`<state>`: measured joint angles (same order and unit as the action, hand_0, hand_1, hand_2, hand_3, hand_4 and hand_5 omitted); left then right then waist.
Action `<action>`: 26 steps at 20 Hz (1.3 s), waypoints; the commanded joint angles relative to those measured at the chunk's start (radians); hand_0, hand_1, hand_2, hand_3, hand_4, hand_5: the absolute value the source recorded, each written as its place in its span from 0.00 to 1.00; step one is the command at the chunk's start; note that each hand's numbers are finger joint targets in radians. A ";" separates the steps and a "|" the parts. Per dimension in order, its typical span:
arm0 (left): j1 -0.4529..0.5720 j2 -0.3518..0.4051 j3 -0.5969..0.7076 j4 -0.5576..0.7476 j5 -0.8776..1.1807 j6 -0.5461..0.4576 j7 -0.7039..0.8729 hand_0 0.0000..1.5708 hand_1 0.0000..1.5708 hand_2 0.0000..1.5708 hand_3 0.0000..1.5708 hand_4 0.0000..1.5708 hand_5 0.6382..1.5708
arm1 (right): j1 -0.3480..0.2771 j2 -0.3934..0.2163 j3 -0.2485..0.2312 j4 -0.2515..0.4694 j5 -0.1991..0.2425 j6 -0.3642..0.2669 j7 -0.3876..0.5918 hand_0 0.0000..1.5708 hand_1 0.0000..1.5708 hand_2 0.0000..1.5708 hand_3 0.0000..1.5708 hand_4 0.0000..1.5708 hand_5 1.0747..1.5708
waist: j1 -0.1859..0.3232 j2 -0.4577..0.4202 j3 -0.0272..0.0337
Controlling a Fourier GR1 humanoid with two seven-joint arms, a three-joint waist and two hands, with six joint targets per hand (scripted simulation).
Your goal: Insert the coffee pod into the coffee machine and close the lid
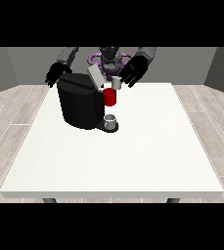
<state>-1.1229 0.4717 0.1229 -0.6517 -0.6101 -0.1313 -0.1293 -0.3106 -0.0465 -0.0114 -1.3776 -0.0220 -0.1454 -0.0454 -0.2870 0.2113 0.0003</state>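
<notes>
White table [133, 156] carries a black coffee machine [81, 105] at its far left quarter, close to the robot.

Pod [116, 83]: a small light grey cylinder. It sits above and just behind the machine's red pod holder [110, 97], at the fingertips of the hand [134, 71] at the view's right. Its long axis appears roughly upright; which end faces up cannot be determined. Its surface is plain, with no visible marking.

Machine: a dark, rounded block. Its grey lid [95, 74] is raised and tilted up and back from the top front corner. The red holder projects from the machine's front right side, below the lid. A dark base plate at the lower right front carries a small grey cup [111, 119], upright, directly below the holder.

Hand at the view's right: black, positioned over the far table edge, just right of the lid. Its fingers reach down and to the left towards the pod and appear to close on it; contact is not fully resolvable.

Hand at the view's left [57, 73]: black, positioned at the machine's upper left rear corner, just beside or touching the housing. Its fingers point downward; whether they are spread or curled cannot be determined.

The robot's torso [109, 57] stands behind the machine, between both arms.
</notes>
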 commanded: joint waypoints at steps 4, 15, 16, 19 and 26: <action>-0.041 0.003 0.002 0.010 -0.015 0.003 -0.003 0.83 0.83 0.85 0.79 0.31 1.00 | -0.055 -0.009 -0.037 -0.009 -0.009 -0.021 0.002 0.00 0.00 0.00 0.00 0.33 1.00 | 0.002 0.046 -0.0001; -0.059 -0.058 -0.023 0.010 -0.036 -0.013 0.031 0.77 0.77 0.80 0.76 0.32 1.00 | -0.039 -0.010 -0.043 0.031 -0.012 -0.011 -0.007 0.00 0.00 0.00 0.00 0.32 1.00 | 0.013 0.037 0.0000; -0.067 -0.046 -0.013 0.015 -0.036 -0.001 0.031 0.75 0.75 0.80 0.75 0.32 1.00 | -0.016 0.009 -0.035 0.026 -0.011 -0.014 -0.049 0.00 0.00 0.00 0.00 0.33 1.00 | -0.006 0.053 0.0000; -0.064 -0.018 0.005 0.027 -0.027 -0.002 -0.020 0.75 0.75 0.80 0.76 0.31 1.00 | -0.054 -0.004 -0.046 -0.014 -0.027 -0.013 0.001 0.00 0.00 0.00 0.00 0.33 1.00 | -0.011 0.076 -0.0003; -0.043 -0.036 -0.003 0.032 -0.040 -0.012 0.007 0.74 0.74 0.79 0.75 0.31 1.00 | -0.001 -0.019 -0.060 0.014 -0.034 0.005 -0.017 0.00 0.00 0.00 0.00 0.29 1.00 | 0.007 0.041 -0.0001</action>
<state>-1.1672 0.4300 0.1169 -0.6232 -0.6468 -0.1377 -0.1228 -0.3162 -0.0512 -0.0550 -1.3746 -0.0456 -0.1506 -0.0635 -0.2886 0.2514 0.0003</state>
